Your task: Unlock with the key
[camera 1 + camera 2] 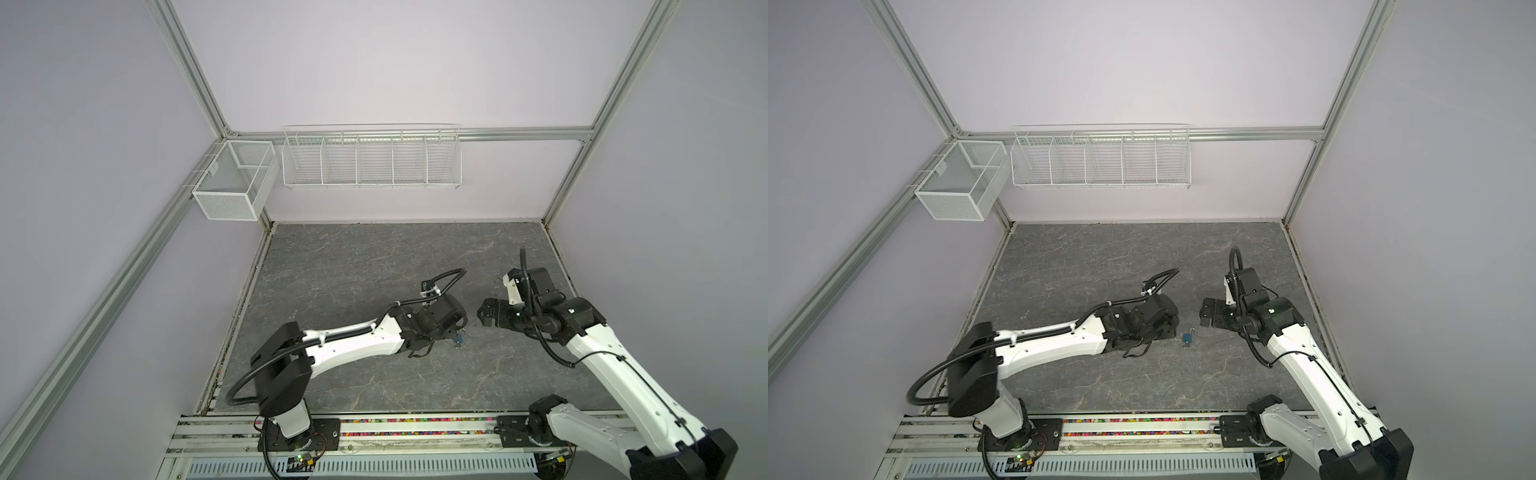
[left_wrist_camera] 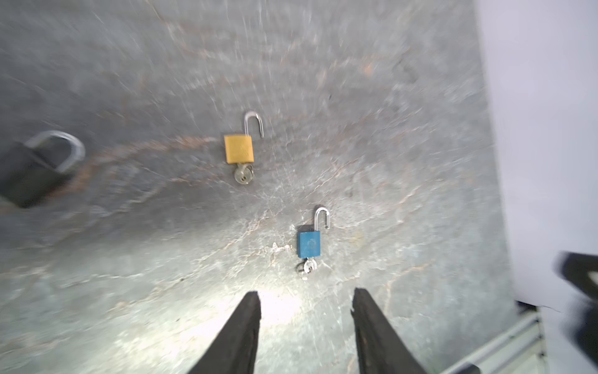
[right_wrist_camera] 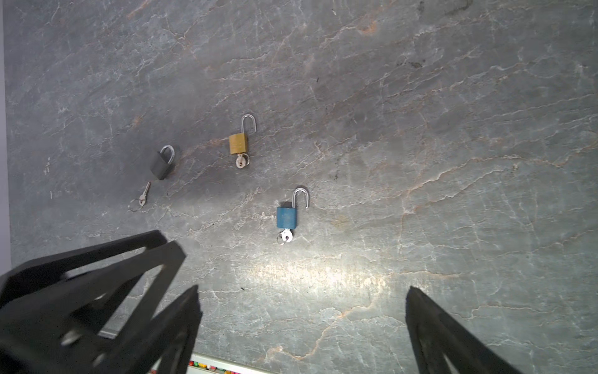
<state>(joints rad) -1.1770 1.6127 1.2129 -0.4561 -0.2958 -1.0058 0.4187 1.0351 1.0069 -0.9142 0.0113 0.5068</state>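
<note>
Shows blue padlock [image 3: 286, 217], gold padlock [image 3: 238, 144] sprung; leaves black padlock [image 3: 160, 166] shut — key [image 3: 144, 194] beside; left gripper [image 2: 305, 291] half-open, right gripper [image 3: 301, 288] wide, empty.

Top views high, downward — wrist views near, sharing blue padlock [image 2: 309, 244].

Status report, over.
Tools: left tool, right tool open, empty. Open, keyed: blue padlock, gold padlock. Shut: black padlock, loose key beside it. Nothing blocking.

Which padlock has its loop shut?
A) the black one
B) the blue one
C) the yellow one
A: the black padlock has its loop closed and its key lies loose beside it, while the blue padlock and yellow padlock have loops sprung open.
</note>
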